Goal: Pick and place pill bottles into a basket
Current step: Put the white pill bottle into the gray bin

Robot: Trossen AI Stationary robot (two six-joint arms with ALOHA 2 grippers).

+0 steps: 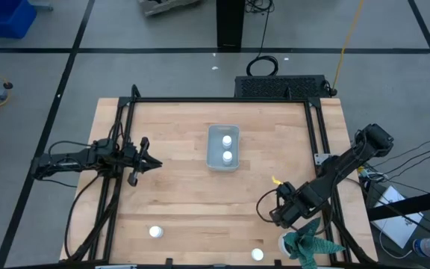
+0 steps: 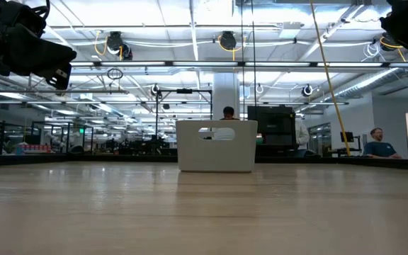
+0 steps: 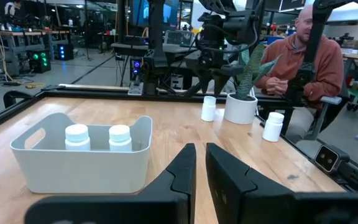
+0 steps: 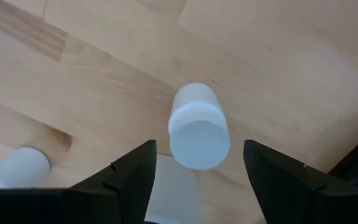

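Note:
The basket (image 1: 222, 147), pale with low walls, stands at the table's middle with two white pill bottles (image 3: 78, 137) (image 3: 120, 137) upright inside. One pill bottle (image 4: 199, 127) stands upright on the wood straight below my right gripper (image 4: 199, 148). This gripper points down, open, its fingers above and to either side of the cap, touching nothing. Other bottles stand near the front edge (image 1: 155, 232) (image 1: 257, 255). My left gripper (image 1: 146, 153) hangs level at the table's left, shut on nothing.
A green spiky plant in a white pot (image 3: 240, 107) stands just beside the bottle under my right gripper, near the front right corner. A black frame (image 1: 222, 100) rims the table. A person (image 3: 303, 56) sits beyond the right edge.

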